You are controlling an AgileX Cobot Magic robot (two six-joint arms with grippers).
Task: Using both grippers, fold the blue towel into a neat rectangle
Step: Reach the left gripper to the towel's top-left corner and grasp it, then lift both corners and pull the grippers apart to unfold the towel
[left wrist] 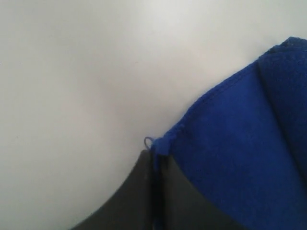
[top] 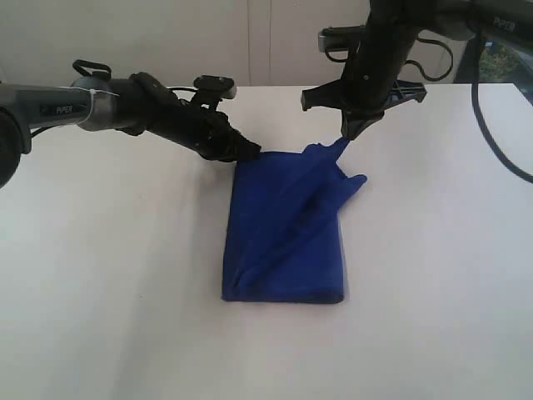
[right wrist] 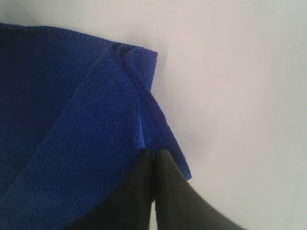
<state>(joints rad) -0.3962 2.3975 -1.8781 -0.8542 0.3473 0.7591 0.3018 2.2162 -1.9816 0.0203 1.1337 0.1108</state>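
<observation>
**A:** What is the place, seen from the exterior view?

**B:** A white table (top: pixel 100 275) stands before a pale wall (top: pixel 166 33). The blue towel (top: pixel 283 242) lies near the middle of the table.

**A:** Is there any writing?

**B:** There are small white letters on the left arm (top: pixel 62 108) and on the right arm (top: pixel 502 22). They are too small for me to read.

**A:** Which way does the towel point?

**B:** It is a folded rectangle, and its long axis runs from the near edge of the table toward the far edge. A raised crease goes diagonally across it. The left gripper (top: pixel 250 152) is low at the far left corner. The right gripper (top: pixel 350 133) holds the far right corner lifted above the table.

**A:** And the left wrist view?

**B:** The two dark fingers of the left gripper (left wrist: pixel 154 160) are nearly together. The corner of the blue towel (left wrist: pixel 240 158) goes in between them, and a loose thread shows at the tip. So it pinches the towel corner. The white table (left wrist: pixel 72 72) fills the other part.

**A:** The right wrist view?

**B:** The right gripper (right wrist: pixel 153 155) is clenched, grasping the stitched edge of the blue towel (right wrist: pixel 62 134). One corner is folded over near it, and the table (right wrist: pixel 240 96) is beside.
</observation>
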